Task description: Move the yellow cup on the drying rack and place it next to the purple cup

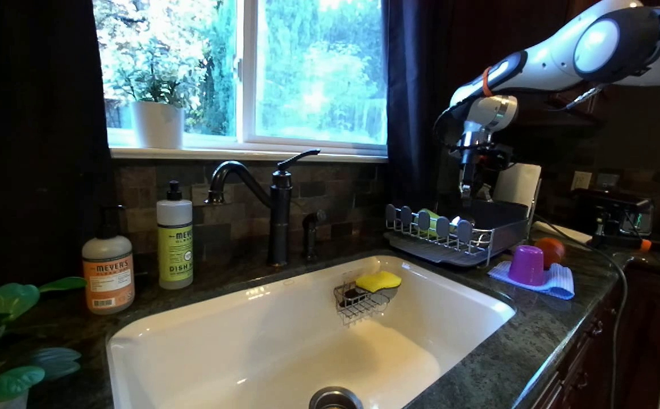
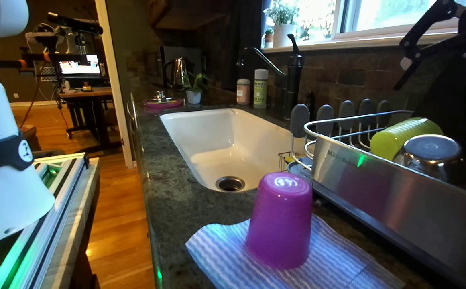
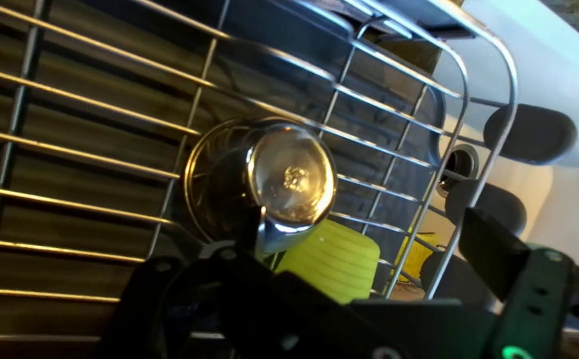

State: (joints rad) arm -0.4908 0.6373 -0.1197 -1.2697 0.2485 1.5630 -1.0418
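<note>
In the wrist view, one yellow cup (image 3: 339, 259) shows below, between two spread fingers (image 3: 493, 252). In an exterior view, one purple cup (image 2: 279, 224) stands inverted on one cloth (image 2: 216, 243); right of it, one drying rack (image 2: 397, 200) holds the yellow cup, then one metal cup (image 2: 429, 154).

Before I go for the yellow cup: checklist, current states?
1. Gripper open: ok, jaws apart.
2. Yellow cup upright: not ok, tipped over in the drying rack.
3. Gap to the metal cup: cannot tell, they overlap in the wrist view.
4. Grip alignment: cannot tell, gripper hides part of the yellow cup.
5. Purple cup in place: ok, upside down on the striped cloth.
6. Room beside it: ok, bare cloth shows.
</note>
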